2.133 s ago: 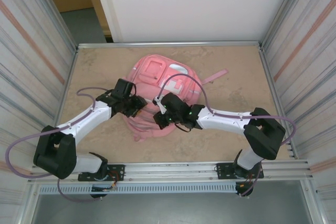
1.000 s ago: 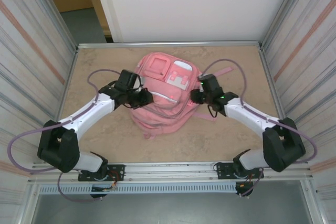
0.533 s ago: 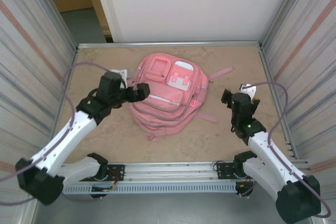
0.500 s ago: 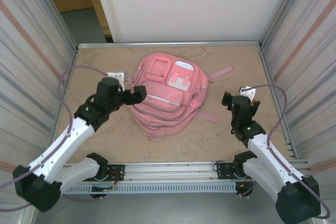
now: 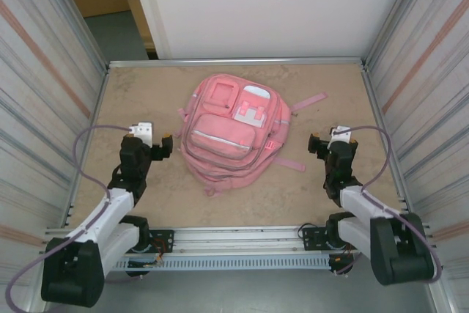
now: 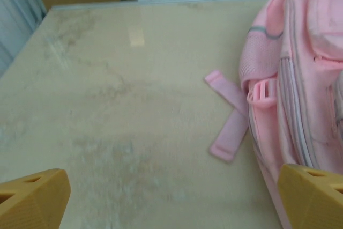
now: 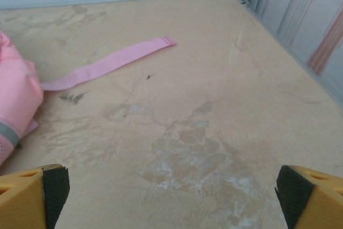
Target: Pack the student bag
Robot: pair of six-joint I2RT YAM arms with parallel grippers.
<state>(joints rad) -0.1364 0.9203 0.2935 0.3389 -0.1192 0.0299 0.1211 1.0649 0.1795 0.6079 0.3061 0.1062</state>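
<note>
Left arm: folded back at the near left corner of the bench. Half a second ago it reached out to the bag.
Left hand: jaws wide apart, nothing between them. It is left of the bag with bare bench between. Half a second ago its fingers were at the bag's left edge, and a second ago they were on the bag. In the left wrist view the hand shows yellow fingertips in the two lower corners.
Left strap: short pink tab flat on the bench, against the bag's left side. Seen close in the left wrist view.
Bag: mid-bench, lying flat with the pocket side up and the white patch facing the camera. A second ago it was bunched between the two hands. Same spot as half a second ago. Its side fills the right of the left wrist view, and a corner shows at the left of the right wrist view.
Far strap: runs from the bag's right side toward the far right, flat on the bench. Also in the right wrist view.
Near strap: lies on the bench right of the bag, between bag and right hand.
Right hand: jaws wide apart, empty. It is right of the bag and apart from it, much where it was half a second ago. A second ago it was at the bag's right edge. In the right wrist view there is bare bench between the fingertips.
Right arm: drawn in closer to its base than half a second ago.
</note>
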